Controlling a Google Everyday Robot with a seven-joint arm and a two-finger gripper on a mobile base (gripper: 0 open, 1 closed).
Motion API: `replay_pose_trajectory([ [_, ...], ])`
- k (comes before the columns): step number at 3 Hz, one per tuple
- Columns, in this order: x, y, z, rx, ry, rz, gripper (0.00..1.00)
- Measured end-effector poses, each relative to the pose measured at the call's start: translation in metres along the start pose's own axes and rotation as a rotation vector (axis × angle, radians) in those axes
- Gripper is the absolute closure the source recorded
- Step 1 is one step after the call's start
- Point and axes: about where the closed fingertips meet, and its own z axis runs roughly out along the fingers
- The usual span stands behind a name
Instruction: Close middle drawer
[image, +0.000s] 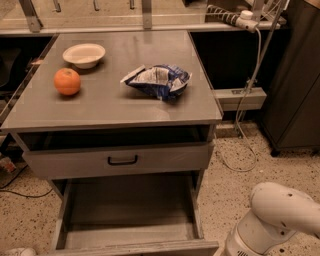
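Observation:
The grey metal cabinet (120, 107) fills the middle of the camera view. The middle drawer (131, 212), a long deep grey tray, is pulled far out toward me. Its flat front (140, 248) lies at the bottom edge of the view, and its handle is hidden. It looks empty inside. Above it the top drawer (120, 161), with a black loop handle (122, 160), stands slightly open. The lowest drawer is hidden. My gripper is out of view. Only a white rounded arm segment (272, 220) shows at the bottom right, to the right of the open drawer's front corner.
On the cabinet top lie an orange (67, 81), a white bowl (84, 54) and a crumpled blue chip bag (157, 80). A dark cabinet (295, 85) stands at the right, with a white cable (250, 85) and a power strip (239, 96). The floor is speckled (260, 165).

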Motion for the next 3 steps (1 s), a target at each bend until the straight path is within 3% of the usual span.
replay_pose_trajectory([
  [1, -0.002, -0.010, 0.029, 0.002, -0.022, 0.026, 1.00],
  [2, -0.007, -0.036, 0.080, -0.009, -0.092, 0.082, 1.00],
  [3, -0.012, -0.058, 0.108, -0.017, -0.130, 0.116, 1.00],
])
